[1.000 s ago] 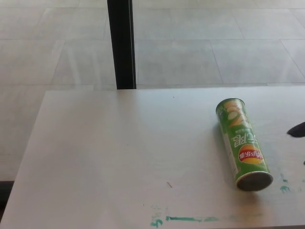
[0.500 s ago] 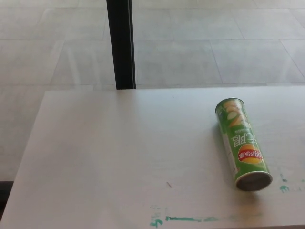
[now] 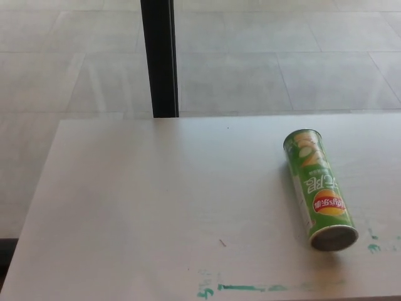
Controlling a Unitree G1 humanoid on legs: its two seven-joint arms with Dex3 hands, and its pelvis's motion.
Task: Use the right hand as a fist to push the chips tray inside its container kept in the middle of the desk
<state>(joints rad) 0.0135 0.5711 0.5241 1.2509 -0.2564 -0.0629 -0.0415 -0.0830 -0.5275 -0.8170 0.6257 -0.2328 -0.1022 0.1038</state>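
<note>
Looking down, we see the pale desk (image 3: 156,200) filling most of the frame, with tiled floor (image 3: 282,69) and a black post (image 3: 160,56) beyond its far edge. The green chips container (image 3: 318,188) lies on its side close to the desk's right edge, its long axis running from far to near, its grey round end (image 3: 334,237) turned towards the near edge. Green paint smears (image 3: 241,288) mark the near edge. Neither of our hands shows, so we cannot tell whether the fingers are open or curled. We judge the tube light, stiff-walled and prone to rolling or sliding, so a fist should press squarely on the end along its axis. We cannot tell whether any tray protrudes; none is visible, and the near end looks flush.
</note>
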